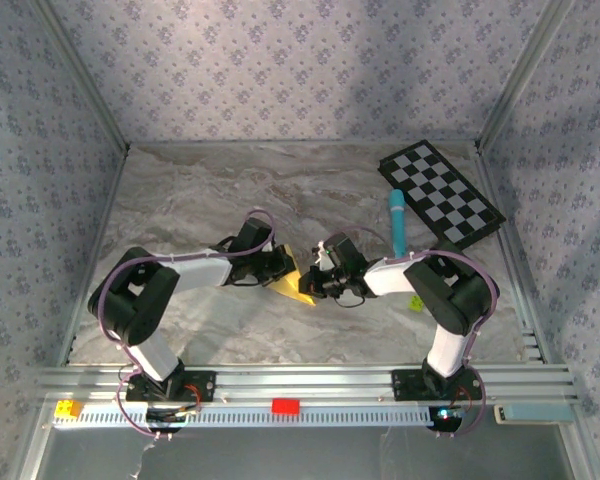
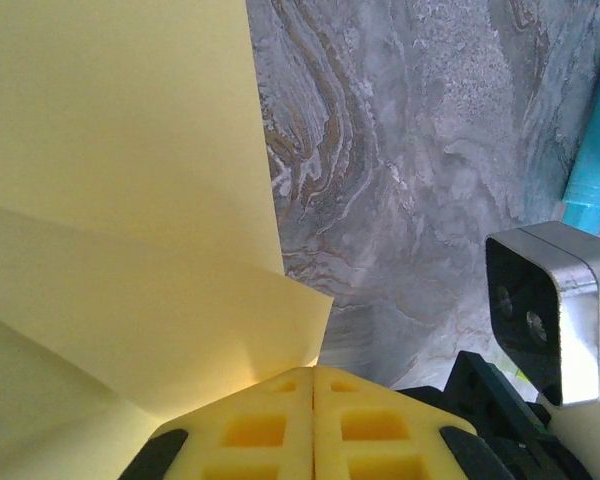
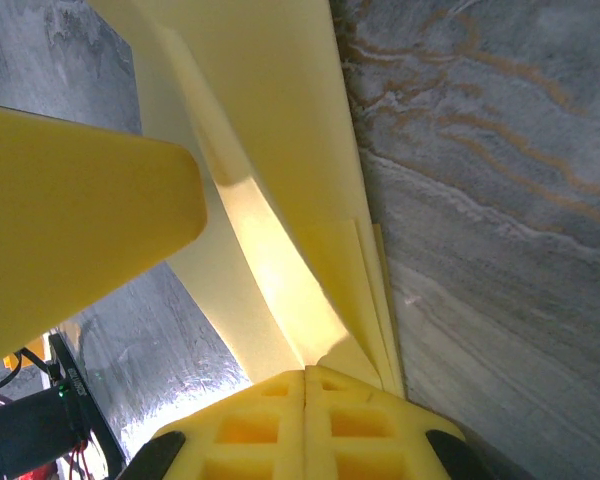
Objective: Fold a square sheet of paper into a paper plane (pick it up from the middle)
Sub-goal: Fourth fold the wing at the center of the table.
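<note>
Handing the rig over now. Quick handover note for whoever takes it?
Left claw: shut on the yellow paper.
Right claw: shut on the same sheet, opposite side.
Paper: mid-table between the arms, creased into layers.
Done: pickup, first folds.
Left: remaining folds; no slim dart yet.
Nearby: blue marker and checkered board, to the right, apart from the paper.

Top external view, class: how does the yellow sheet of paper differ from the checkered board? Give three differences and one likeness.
The yellow sheet of paper is plain; the checkered board shows black-and-white squares. The paper is creased and folded; the board lies flat. The paper is pinched by the left gripper and right gripper in the middle; the board sits untouched at the far right. Both have straight edges.
</note>
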